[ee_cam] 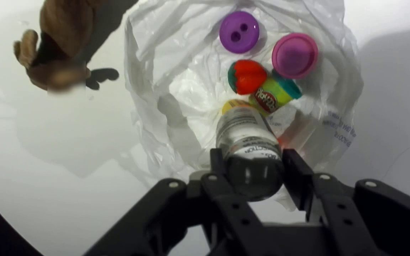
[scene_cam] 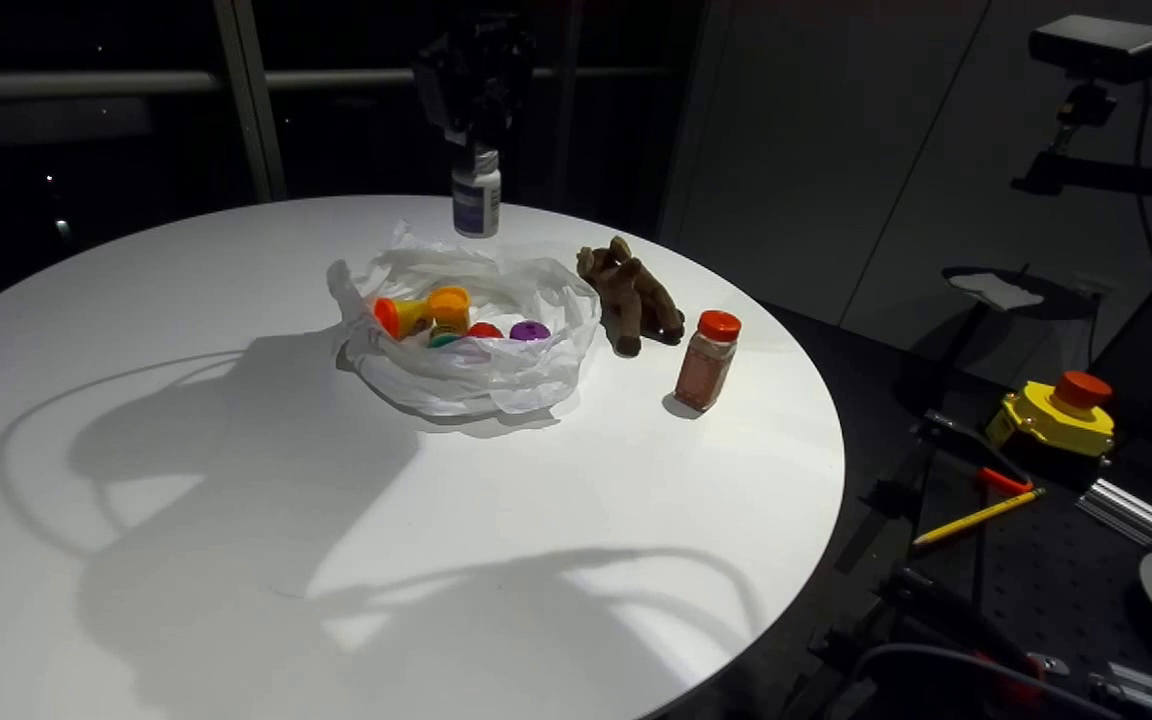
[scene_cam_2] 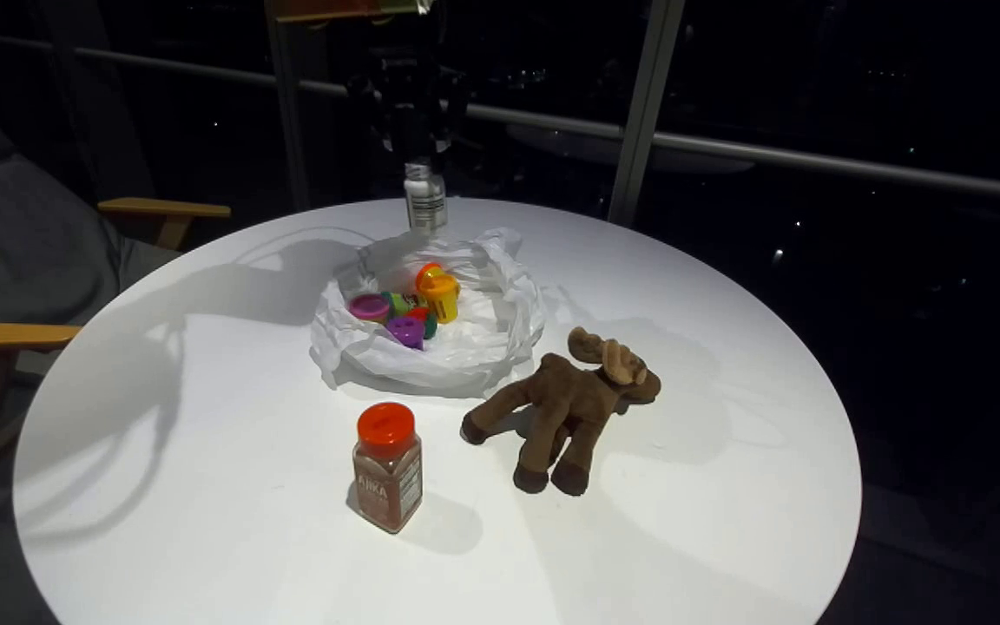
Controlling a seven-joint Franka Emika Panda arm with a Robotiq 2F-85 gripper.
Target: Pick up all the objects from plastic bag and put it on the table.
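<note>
My gripper is shut on the dark cap of a white bottle, also visible in both exterior views. It hangs upright above the plastic bag; its height over the table is hard to judge. Inside the bag lie a purple piece, a pink-lidded tub, a red strawberry-like piece, a green-yellow tub, a yellow cup and an orange-ended tub. On the tabletop rest the brown plush figure and the red-capped bottle.
Wrinkled bag walls stand up all round the items. Beyond the table is a dark bench with a yellow and red button and a pencil. A grey armchair stands close to the table's edge. Shadows of the arm fall over the tabletop.
</note>
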